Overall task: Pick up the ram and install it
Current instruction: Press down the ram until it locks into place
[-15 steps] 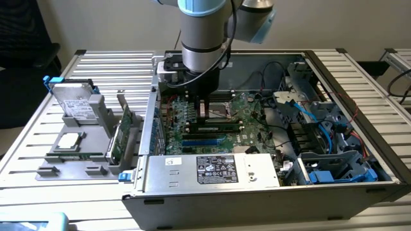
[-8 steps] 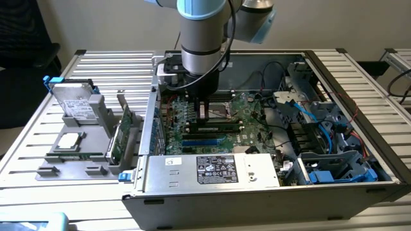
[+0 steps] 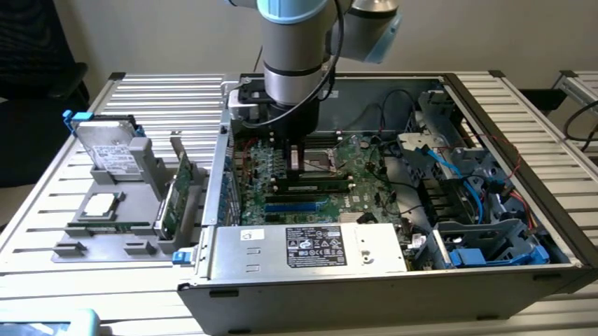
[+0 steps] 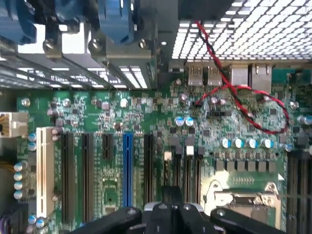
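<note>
Inside the open computer case (image 3: 523, 276) on the slatted worktop (image 3: 159, 98), I have the arm (image 3: 294, 49) reaching straight down over the motherboard (image 3: 365, 164). The exterior view shows the gripper (image 3: 297, 168) hanging low above the memory slots (image 3: 299, 206), and just below its tip a long narrow stick with dark chips and green ends, which I take for the ram (image 3: 318, 185), stands on edge across the board, in line with those slots. From this angle I cannot tell whether the tip touches it or whether it sits fully home. That view also gives me the surroundings: the grey power supply (image 3: 309, 248) at the near wall, blue cables (image 3: 477, 189) toward the exterior view's right, and outside the case, on the exterior view's left, a grey fixture (image 3: 103, 241) carrying a hard drive (image 3: 108, 143) and an upright green expansion card (image 3: 178, 182). The wrist view looks along the board: black expansion slots (image 4: 87, 175), one blue slot (image 4: 127, 168), a white slot (image 4: 45, 170), the metal processor socket (image 4: 243, 200), a twisted red and black wire (image 4: 239, 92) and the perforated case wall (image 4: 243, 29). The gripper (image 4: 168, 212) appears at the edge of that picture. Its fingers (image 4: 146, 217) are pressed together with no gap, and I see no stick between them there, so they hold nothing that I can make out.
</note>
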### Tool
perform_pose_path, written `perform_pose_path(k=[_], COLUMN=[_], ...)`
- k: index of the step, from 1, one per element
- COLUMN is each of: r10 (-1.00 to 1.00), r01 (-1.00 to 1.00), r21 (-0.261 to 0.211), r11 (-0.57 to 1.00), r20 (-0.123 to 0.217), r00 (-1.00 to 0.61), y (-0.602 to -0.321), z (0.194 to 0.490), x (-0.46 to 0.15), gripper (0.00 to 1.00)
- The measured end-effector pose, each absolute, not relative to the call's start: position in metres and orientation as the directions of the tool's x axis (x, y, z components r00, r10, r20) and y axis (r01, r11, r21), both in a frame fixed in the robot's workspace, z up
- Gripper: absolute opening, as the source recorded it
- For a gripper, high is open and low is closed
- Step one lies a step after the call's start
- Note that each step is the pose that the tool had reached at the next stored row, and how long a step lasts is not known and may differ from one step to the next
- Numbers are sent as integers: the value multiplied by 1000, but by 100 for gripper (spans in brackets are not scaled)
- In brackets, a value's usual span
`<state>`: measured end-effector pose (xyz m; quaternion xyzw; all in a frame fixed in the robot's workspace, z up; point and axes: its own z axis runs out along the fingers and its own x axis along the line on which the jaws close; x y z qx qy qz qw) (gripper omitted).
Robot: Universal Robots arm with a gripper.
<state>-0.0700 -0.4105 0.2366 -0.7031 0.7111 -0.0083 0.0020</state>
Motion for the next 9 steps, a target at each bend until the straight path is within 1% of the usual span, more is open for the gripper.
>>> perform_pose_path(k=[4, 9], r10=[-1000, -1000], r01=[-1000, -1000], r21=[-14, -15], r11=[11, 11], r20=[9, 9], r00=[-11, -11], y=[-412, -417], z=[251, 256], x=[-60, -41], gripper=[11, 11])
